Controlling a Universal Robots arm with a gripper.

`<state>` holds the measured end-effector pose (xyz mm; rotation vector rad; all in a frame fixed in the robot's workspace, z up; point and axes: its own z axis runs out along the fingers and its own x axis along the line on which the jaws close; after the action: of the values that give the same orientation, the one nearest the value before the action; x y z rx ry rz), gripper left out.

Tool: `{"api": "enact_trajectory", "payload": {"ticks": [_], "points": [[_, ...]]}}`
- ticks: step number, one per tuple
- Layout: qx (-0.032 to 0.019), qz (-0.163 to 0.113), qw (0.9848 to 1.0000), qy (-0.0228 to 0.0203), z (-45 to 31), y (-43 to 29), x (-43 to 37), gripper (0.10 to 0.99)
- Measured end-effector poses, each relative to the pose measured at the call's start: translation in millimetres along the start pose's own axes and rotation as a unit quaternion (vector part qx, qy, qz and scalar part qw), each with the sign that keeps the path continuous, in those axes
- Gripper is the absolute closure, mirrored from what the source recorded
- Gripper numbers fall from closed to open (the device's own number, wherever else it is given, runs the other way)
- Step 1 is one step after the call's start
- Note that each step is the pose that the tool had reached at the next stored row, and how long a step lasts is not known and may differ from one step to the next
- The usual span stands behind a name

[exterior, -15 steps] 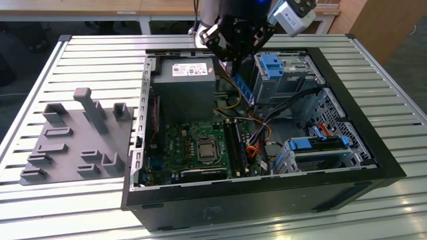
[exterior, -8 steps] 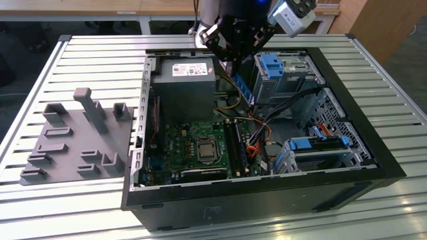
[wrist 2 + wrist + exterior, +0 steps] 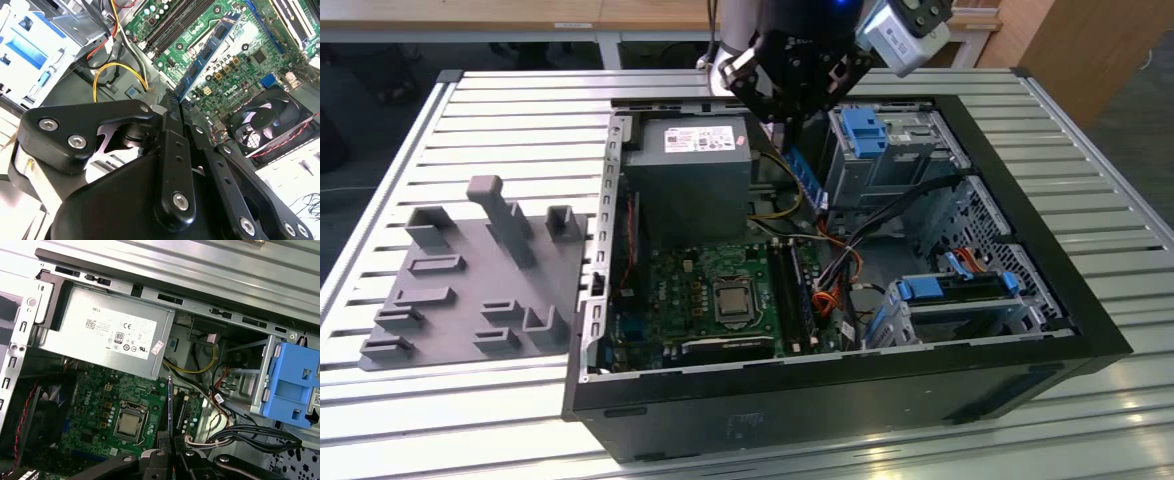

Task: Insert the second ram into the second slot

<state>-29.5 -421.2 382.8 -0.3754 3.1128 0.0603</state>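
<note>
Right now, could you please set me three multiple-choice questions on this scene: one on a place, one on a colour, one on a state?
1. Where is the grey tray?
A) on the table, at the exterior view's left of the computer case
B) inside the case
C) on top of the case

2. What colour is the memory stick?
A) red
B) blue
C) yellow

3. How is the gripper?
A) open, holding nothing
B) shut on a wire
C) shut on the memory stick

Answers: 1 A, the tray lies on the slats beside the case. 2 B, it shows blue in the second wrist view. 3 C, it pinches the stick's end.
</note>
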Motion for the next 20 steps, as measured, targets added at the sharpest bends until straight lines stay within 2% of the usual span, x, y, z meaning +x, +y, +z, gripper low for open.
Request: {"api": "enact_trajectory", "payload": {"ticks": [5,8,12,16,20], "points": [[0.0003,0.022,0.9998,-0.0008,0.5,0.0,0.0,0.949],[0.0007,0.043,0.9991,-0.0016,1.2,0.0,0.0,0.949],[0.0013,0.078,0.9969,-0.0028,2.5,-0.1,0.0,0.949],[0.0019,0.112,0.9937,-0.004,3.8,-0.1,0.0,0.949],[0.0023,0.124,0.9922,-0.0045,5.2,-1.5,0.2,0.949]]}}
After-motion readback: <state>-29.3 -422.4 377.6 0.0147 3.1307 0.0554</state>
